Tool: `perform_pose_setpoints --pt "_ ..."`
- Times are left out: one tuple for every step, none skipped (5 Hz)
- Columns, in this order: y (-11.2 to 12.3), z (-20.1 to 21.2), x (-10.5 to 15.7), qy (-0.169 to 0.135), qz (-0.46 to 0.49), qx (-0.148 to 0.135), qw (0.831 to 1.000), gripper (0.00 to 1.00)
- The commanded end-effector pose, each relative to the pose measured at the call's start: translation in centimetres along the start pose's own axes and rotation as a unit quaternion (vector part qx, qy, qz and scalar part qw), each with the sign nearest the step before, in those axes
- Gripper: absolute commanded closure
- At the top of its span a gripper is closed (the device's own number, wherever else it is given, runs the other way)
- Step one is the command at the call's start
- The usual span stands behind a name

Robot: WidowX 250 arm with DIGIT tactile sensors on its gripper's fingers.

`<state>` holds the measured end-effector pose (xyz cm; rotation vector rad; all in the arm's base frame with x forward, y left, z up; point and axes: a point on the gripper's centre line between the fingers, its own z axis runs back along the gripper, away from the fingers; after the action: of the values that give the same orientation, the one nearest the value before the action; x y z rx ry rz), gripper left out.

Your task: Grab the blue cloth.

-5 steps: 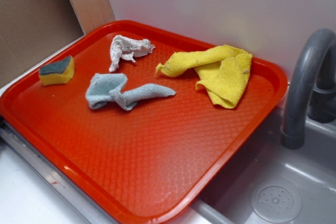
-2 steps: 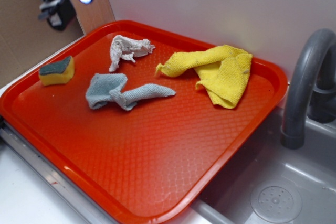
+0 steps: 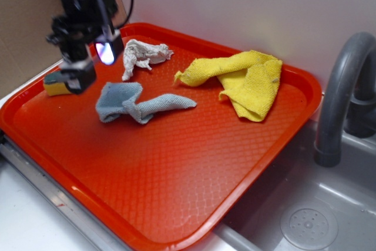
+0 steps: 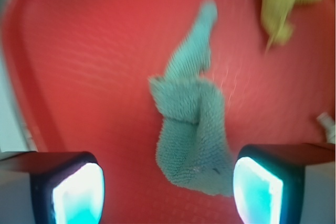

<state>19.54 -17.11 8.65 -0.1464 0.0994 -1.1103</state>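
Observation:
The blue cloth (image 3: 138, 103) lies crumpled on the red tray (image 3: 176, 174), left of middle, one tail stretched to the right. In the wrist view the blue cloth (image 4: 191, 124) runs up the middle of the picture, its wide end low between the fingers and nearer the right one. My gripper (image 3: 88, 69) hangs above the tray's left part, over the cloth's left end, apart from the cloth. My gripper (image 4: 168, 195) is open, with glowing pads and nothing held.
A yellow and green sponge (image 3: 54, 85) sits at the tray's left edge, partly behind the gripper. A small white rag (image 3: 143, 55) lies at the back and a yellow cloth (image 3: 244, 80) at the back right. A grey faucet (image 3: 341, 92) and sink (image 3: 305, 216) are on the right.
The arm has come down from the top left corner to just above the tray's left part, now covering part of the sponge. The cloths have not moved.

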Motion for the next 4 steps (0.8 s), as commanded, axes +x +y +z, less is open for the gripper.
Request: perform_pose_setpoints --pt "-0.6 -1.0 3.3 -0.003 0.037 0.013 0.999 0.0" --pt "-1.4 -2.2 3.7 0.023 0.012 0.017 1.0 0.0" --pt "-2.7 -3.9 3.2 0.07 -0.006 0.007 0.998 0.0" --pt "-3.2 -4.4 2.6 0.083 0.008 0.002 0.996 1.0"
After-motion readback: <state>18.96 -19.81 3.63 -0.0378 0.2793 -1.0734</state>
